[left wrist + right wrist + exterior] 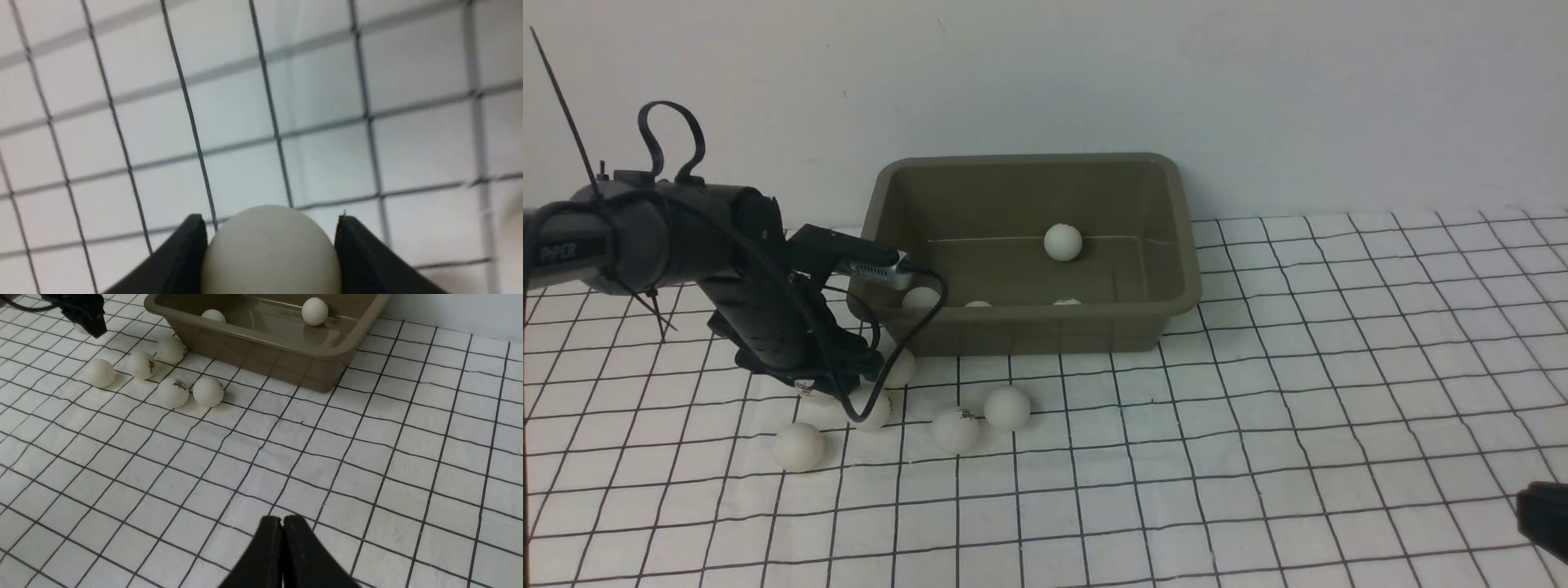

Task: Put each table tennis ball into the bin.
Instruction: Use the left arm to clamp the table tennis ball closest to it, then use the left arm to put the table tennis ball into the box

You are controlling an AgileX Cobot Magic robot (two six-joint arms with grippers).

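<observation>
My left gripper (269,218) is shut on a white table tennis ball (270,255), which fills the gap between both black fingers just above the gridded cloth. In the front view that gripper (818,387) hangs low at the bin's front left corner. Several more balls lie loose near it, among them one (799,447), one (956,430) and one (1007,408). The olive-grey bin (1029,335) holds several balls, one (1063,242) by its far wall. My right gripper (282,520) is shut and empty, hovering over the cloth at the front right (1543,510).
A white cloth with a black grid (1258,408) covers the table. A plain wall (1258,98) rises right behind the bin. The left arm's black cable (907,343) loops down in front of the bin's left corner.
</observation>
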